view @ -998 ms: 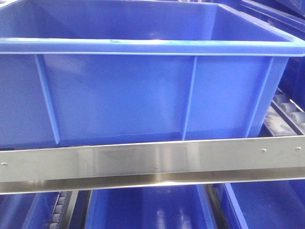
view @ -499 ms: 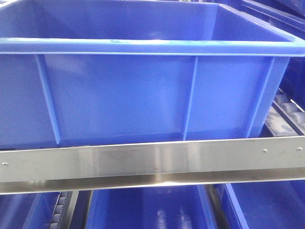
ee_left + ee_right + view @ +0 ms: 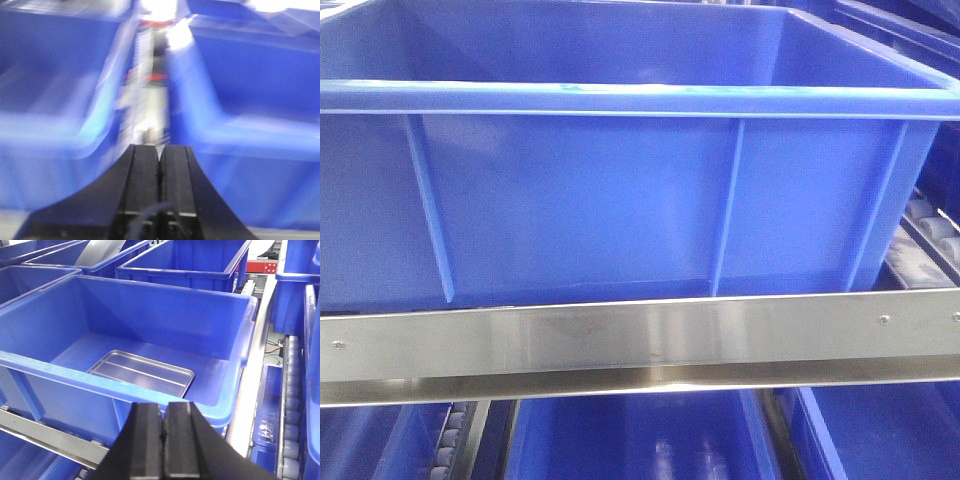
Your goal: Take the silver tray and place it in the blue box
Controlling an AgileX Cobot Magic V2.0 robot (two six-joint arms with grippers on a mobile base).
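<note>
The silver tray lies flat on the floor of the blue box, seen in the right wrist view. My right gripper is shut and empty, hovering outside the box's near rim, apart from the tray. In the front view the blue box fills the frame with its ribbed side wall; the tray inside is hidden there. The left wrist view is motion-blurred. My left gripper is shut with nothing between its fingers, over a gap between two blue crates.
A stainless steel rail runs along the shelf front below the box. More blue crates stand behind and beside it. A roller track runs along the right. Lower crates sit under the rail.
The front view has shifted slightly, with the box's ribs and the rail's screws moving a little right. The box appears no nearer.
</note>
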